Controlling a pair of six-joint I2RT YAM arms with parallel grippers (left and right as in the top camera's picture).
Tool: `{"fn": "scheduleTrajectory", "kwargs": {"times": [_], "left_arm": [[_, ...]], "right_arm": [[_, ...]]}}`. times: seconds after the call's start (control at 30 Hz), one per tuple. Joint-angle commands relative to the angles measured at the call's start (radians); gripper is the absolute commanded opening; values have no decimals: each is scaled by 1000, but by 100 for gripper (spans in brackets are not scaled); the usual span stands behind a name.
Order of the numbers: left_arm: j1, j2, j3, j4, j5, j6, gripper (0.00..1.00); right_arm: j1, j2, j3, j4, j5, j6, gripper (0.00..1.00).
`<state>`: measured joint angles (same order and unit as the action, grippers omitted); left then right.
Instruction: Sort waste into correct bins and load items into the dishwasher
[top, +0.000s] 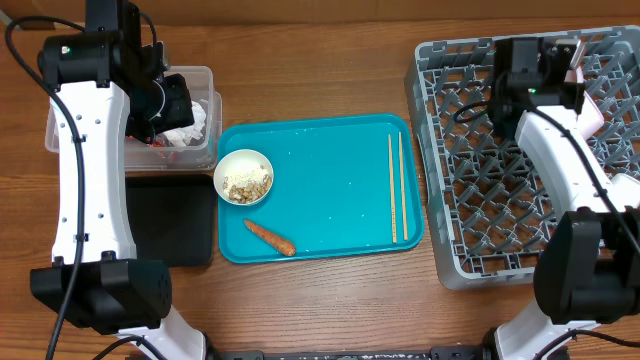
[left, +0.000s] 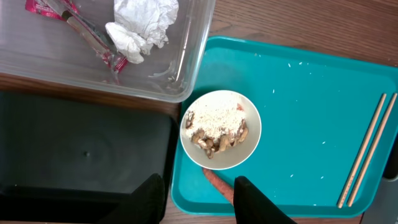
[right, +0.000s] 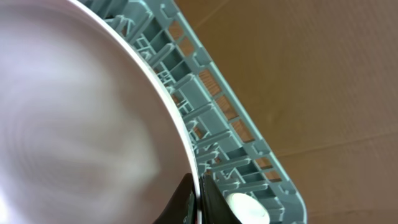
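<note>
We grip the pink plate (right: 81, 112) by its rim in our closed right gripper (right: 196, 202), the dish rack (right: 236, 149) just beyond it; freed unsupported, it may topple. Our left gripper (left: 200, 202) hangs open, empty.

the clear rectangular plastic tub (left: 43, 59) is glossy. the crumpled white tissue (left: 140, 25) is soft matt paper; the red snack wrapper (left: 45, 7) is shiny film. the shallow black tray (left: 81, 155) looks matt. the large teal plastic tray (left: 311, 81) is smooth. the thin chopsticks (left: 362, 149) are pale wood. the grey lattice dish rack (right: 211, 106) is dull plastic; the round pink plate (right: 93, 106) is glossy.
</note>
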<state>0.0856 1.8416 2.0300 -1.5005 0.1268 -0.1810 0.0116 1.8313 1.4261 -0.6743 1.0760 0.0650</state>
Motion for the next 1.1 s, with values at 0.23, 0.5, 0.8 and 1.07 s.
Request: {"fn": "scheduleTrajectory", "kwargs": {"times": [0.23,0.5,0.8,1.07], "left_arm": [[5,-24,14,2,-3,-8,40],[5,-24,14,2,-3,-7,41],[5,-24,14,2,4,-11,41],[5,-24,14,2,4,-11,42]], "right_arm": [[149,5,-4,63,1,32,35],[219,-22,-4,-4,0,46,90],[280,-219,-4,-113,-597,60,98],[286,-199,-5,-229,-1047,126,91]]}}
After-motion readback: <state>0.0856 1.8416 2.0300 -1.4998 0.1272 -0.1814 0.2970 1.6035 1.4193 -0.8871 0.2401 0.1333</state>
